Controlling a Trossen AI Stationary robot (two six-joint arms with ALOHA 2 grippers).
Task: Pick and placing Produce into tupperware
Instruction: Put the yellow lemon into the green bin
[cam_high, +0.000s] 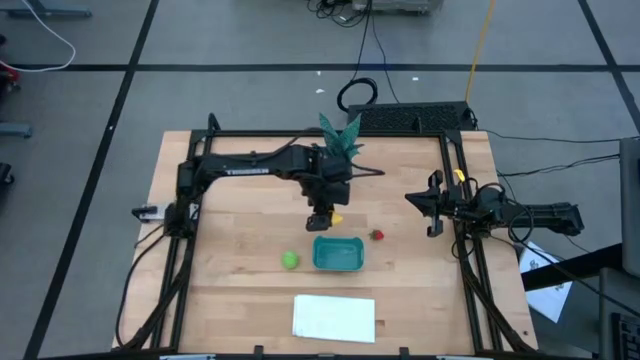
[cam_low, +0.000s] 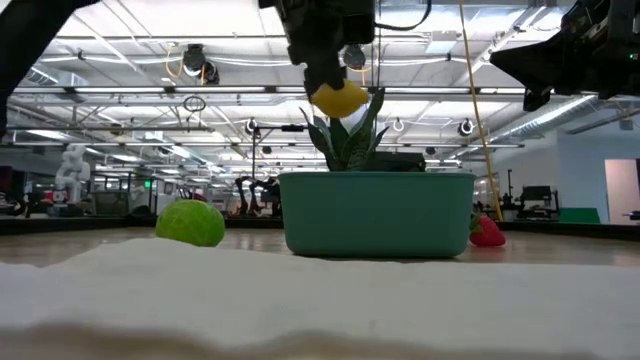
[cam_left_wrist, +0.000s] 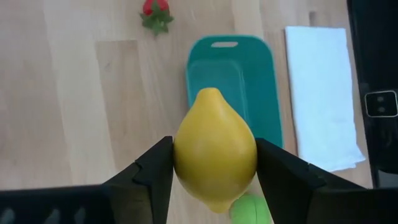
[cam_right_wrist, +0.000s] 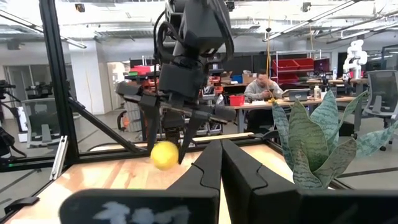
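Over wood table (cam_high: 230, 230), left gripper (cam_high: 322, 216) clamps lemon (cam_left_wrist: 214, 157) w/ teal tub (cam_left_wrist: 233, 81) just ahead.

Your high view looks down at a slant; low view sits level at counter (cam_high: 230, 190) height. Both wrist views share the lemon (cam_left_wrist: 214, 149).

light is bright and even, coming from rows of ceiling strip lamps (cam_low: 150, 40) seen in the low view. shadows on the pale wooden table (cam_high: 230, 240) are soft and faint. in the low view the near white sheet (cam_low: 300, 300) is a blurred band across the foreground, while the teal-blue plastic tub (cam_low: 378, 212) is sharp. in the left wrist view the glossy yellow toy lemon (cam_left_wrist: 214, 152) shows a mild sheen and the small lime green fruit (cam_left_wrist: 252, 210) is out of focus.
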